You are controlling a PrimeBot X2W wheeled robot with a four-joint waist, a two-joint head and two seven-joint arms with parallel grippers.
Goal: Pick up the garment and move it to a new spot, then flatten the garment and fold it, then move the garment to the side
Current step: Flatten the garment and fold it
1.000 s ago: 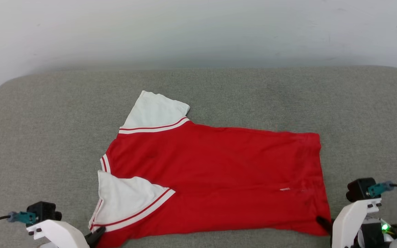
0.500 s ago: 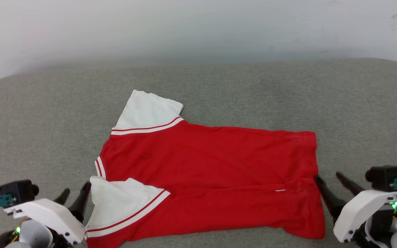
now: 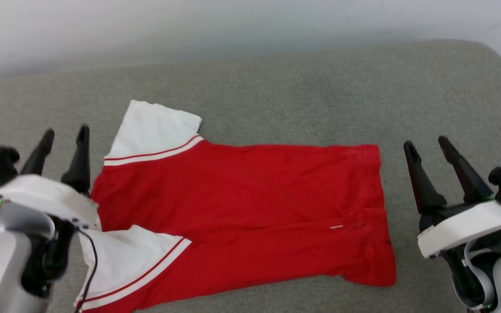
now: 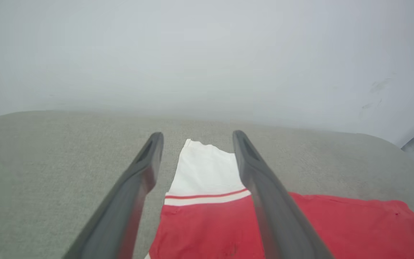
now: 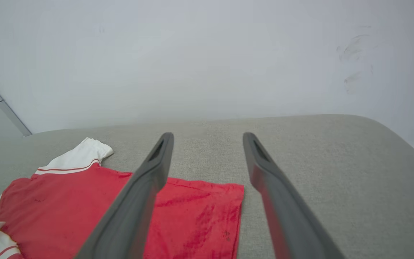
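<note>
The red jersey T-shirt with white, stripe-edged sleeves (image 3: 242, 195) lies spread on the grey fabric cushion (image 3: 302, 87). At either end, the left gripper (image 3: 65, 132) and right gripper (image 3: 426, 143) stand with fingers apart, holding nothing.

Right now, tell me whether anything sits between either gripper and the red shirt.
Nothing visible does. The left gripper, open, is just off the sleeve end of the garment. The right gripper, open, is just off its hem end. Only bare grey cushion lies in each gap.
</note>
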